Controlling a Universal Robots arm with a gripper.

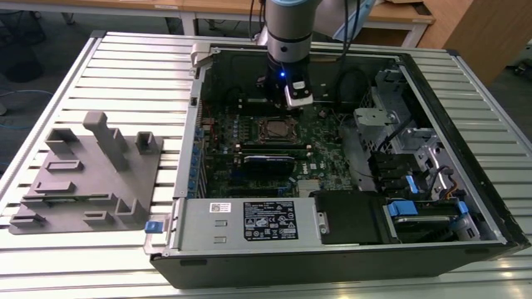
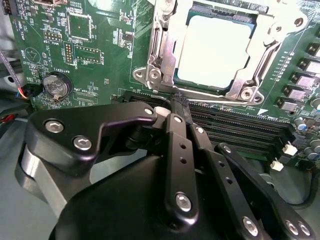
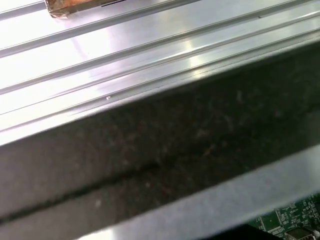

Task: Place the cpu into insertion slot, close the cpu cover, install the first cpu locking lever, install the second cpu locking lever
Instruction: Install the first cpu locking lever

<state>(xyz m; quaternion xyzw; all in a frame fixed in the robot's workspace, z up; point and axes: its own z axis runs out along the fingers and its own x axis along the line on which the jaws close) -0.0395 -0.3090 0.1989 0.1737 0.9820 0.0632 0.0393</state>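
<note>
Silver-grey cpu (image 2: 214, 50): lying flat inside the insertion slot (image 2: 220, 12). Its face is showing through the window of the cpu cover (image 2: 166, 52), which is lying down around it. Whether either locking lever is hooked, I cannot tell.

Gripper (image 2: 177, 102): my fingers (image 2: 176, 145) are pressing together, with nothing showing between them. In the second wrist view the tips are hovering just short of the cover's near edge, over the long black memory slots (image 2: 240, 127). Whether they are touching the frame, I cannot tell.

Position, exterior view: I am hanging inside the open computer case (image 1: 332, 268), with the cpu sitting near, at six o'clock from my fingertips.

Edges, exterior view:
- The case's side wall (image 1: 198, 124) is standing at nine o'clock.
- Black cables (image 1: 349, 81) are looping at two o'clock.
- The drive cage (image 1: 382, 124) is crowding in at four o'clock.
- The power supply (image 1: 249, 221) is lying beyond the cpu at six o'clock.

Open room: green circuit board (image 1: 241, 134) is lying bare at eight o'clock. Outside the case, a grey fixture tray (image 1: 87, 174) is resting well apart on the slatted metal table (image 1: 124, 68).
</note>
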